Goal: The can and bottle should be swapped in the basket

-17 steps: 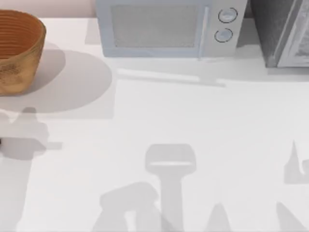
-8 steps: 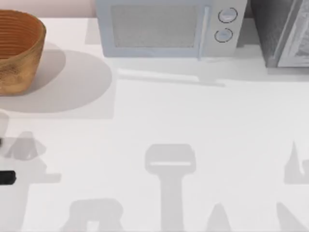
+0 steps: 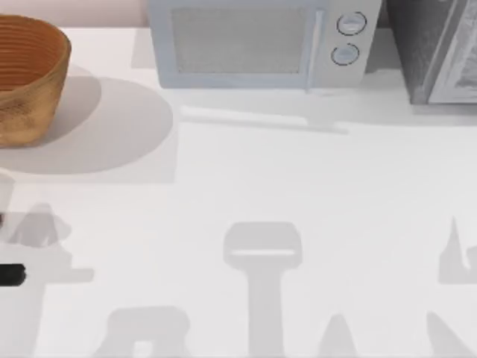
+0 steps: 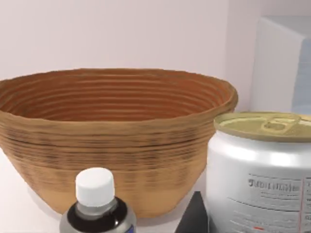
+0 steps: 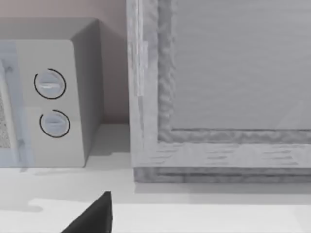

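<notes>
No legible writing anywhere

The can (image 4: 265, 179) carries a block of small dark print on its white side, with a thin red mark below it, but the lines are too small to make out as words or numbers. The bottle (image 4: 97, 206) to the left of it has a plain white cap and shows no label. The microwave (image 3: 257, 43) has two round dials at the right of its door, each with a bare bar and no numerals or symbols around it; the right wrist view shows the same dials unmarked. The basket (image 4: 116, 141) bears no tag.
</notes>
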Motion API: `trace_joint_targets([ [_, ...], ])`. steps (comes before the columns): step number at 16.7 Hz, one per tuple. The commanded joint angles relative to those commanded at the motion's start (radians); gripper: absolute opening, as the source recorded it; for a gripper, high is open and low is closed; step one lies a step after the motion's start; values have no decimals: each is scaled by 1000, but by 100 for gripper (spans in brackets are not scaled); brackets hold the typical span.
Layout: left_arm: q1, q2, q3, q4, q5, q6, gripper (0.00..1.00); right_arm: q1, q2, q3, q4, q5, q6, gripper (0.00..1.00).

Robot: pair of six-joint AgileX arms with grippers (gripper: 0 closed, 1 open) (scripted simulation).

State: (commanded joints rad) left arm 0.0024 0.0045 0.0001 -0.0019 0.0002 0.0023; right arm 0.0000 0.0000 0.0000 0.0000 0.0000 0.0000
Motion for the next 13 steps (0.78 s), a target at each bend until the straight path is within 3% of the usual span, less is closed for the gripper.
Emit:
trace_joint_targets([
  [5, -27, 167, 69, 93, 56, 14, 0, 0, 0, 0, 0, 0, 0, 100],
  [13, -80, 663, 267, 356, 214, 23, 0, 0, 0, 0, 0, 0, 0, 100],
])
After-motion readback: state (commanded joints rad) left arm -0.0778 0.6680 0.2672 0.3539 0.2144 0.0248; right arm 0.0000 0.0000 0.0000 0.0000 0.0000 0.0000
